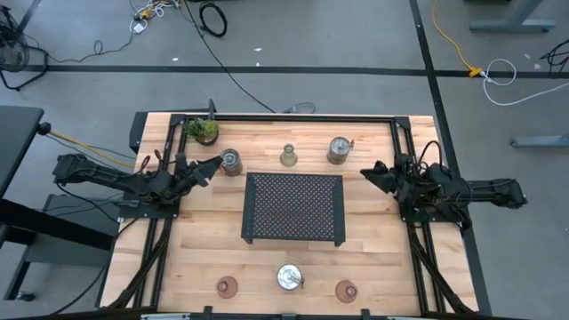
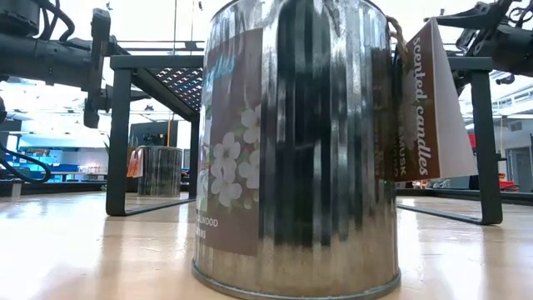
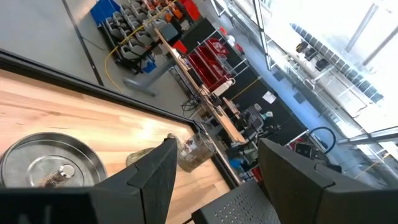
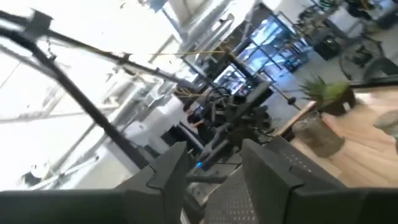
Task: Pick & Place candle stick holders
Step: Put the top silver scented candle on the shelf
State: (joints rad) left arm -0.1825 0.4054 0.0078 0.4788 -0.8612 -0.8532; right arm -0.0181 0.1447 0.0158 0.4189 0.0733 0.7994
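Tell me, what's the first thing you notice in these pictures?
A shiny silver candle tin fills the low view, with flowers on its label. From above, a black mesh tray sits mid-table with small holders ringed around it. The left gripper, fingers open, reaches toward a silver holder near a green plant.

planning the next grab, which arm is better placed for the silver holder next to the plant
Left. The left gripper is open right beside that silver holder, which shows in a corner of its wrist view. The right gripper is across the mesh tray.
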